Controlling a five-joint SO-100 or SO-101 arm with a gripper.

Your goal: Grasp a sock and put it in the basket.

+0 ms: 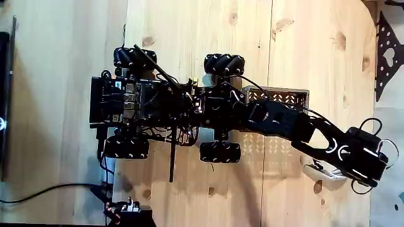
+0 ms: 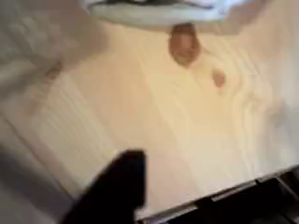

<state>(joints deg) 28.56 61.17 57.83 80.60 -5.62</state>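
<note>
The white sock point(image 1: 317, 170) lies on the wooden table just below the arm's forearm, in the fixed view. My gripper point(image 1: 364, 181) is at the far right, a little to the right of the sock and above the table. The wrist view is blurred: the sock point(image 2: 159, 9) lies along the top edge and one dark finger point(image 2: 116, 189) rises from the bottom, well apart from it. Nothing is held. The brown lattice basket point(image 1: 282, 97) sits on the wheeled robot's front, partly hidden under the arm.
The wheeled base point(image 1: 164, 104) fills the table's middle. A black plate with heart-shaped holes point(image 1: 386, 53) stands at the right edge. A black cable point(image 1: 44, 189) and a small clamp point(image 1: 126, 208) lie at the lower left. Bare wood lies above and below the arm.
</note>
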